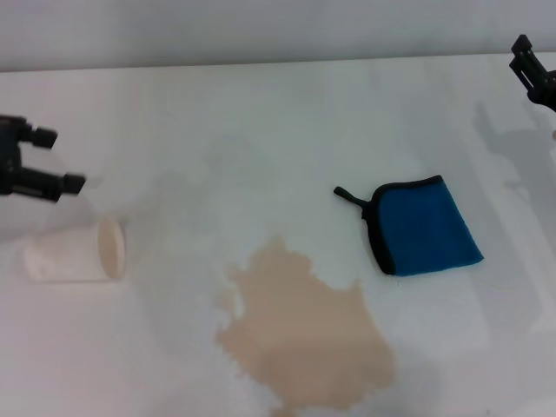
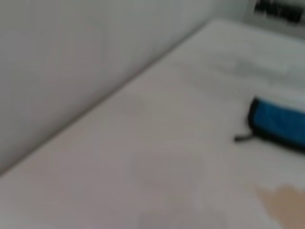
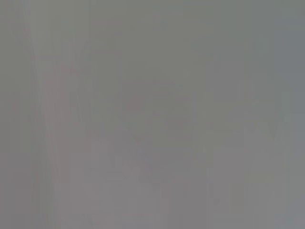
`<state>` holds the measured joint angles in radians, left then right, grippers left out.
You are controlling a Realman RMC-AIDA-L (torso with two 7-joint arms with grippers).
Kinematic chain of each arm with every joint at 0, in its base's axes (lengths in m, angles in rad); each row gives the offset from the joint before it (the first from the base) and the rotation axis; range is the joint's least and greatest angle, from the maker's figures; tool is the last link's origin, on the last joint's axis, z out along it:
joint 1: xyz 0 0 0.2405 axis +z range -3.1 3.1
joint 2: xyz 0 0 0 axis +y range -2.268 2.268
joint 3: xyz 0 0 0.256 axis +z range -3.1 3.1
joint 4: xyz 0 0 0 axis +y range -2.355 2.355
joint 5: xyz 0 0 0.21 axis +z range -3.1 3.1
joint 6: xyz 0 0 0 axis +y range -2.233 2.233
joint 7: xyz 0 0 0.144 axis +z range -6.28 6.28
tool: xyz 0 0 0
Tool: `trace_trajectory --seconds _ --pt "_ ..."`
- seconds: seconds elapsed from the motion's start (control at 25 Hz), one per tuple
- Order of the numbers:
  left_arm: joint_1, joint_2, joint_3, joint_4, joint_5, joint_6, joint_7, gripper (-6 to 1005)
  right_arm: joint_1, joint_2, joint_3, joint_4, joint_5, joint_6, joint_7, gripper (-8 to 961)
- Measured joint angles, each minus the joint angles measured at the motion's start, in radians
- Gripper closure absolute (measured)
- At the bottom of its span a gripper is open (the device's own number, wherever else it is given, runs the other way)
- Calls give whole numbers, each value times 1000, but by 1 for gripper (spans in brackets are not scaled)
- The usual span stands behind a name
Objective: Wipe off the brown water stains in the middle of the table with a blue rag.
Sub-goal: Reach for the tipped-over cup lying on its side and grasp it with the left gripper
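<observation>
White desk (image 1: pixel 261 113) — carries all items. Brown water stains (image 1: pixel 308 334): an irregular tan puddle at the near middle of the desk. Blue rag (image 1: pixel 426 228): lies flat just beyond and right of the puddle, apart from it, black loop tab toward the left. Cream paper cup (image 1: pixel 76 252): on its side at far left. Left claw (image 1: pixel 54 160): fingers spread, above the cup, holding nothing. Right claw (image 1: pixel 532 71): at the far right edge — open or closed cannot be told.
</observation>
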<state>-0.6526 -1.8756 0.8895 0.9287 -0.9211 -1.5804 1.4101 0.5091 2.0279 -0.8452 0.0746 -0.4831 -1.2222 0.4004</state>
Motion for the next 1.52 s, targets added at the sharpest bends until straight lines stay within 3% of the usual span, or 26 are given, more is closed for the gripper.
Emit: trace_trajectory --seconds 0.36,0.68,0.84,1.12,1.2,1.52 --pt "7 -9 1 183 181 -207 12 114 14 0 0 -10 0 24 0 104" --pt "0 -30 21 348 348 -278 43 115 28 0 0 -12 1 35 1 104" --pt "5 -62 73 365 382 -243 91 115 33 0 1 -13 2 38 11 104" --pt "8 -173 104 352 549 -139 195 115 37 0 2 -24 1 50 11 104" --pt "9 -185 124 349 565 -117 202 115 37 0 2 -25 2 52 11 105" --pt "12 -193 161 313 528 -39 208 114 36 0 2 -28 3 67 12 105"
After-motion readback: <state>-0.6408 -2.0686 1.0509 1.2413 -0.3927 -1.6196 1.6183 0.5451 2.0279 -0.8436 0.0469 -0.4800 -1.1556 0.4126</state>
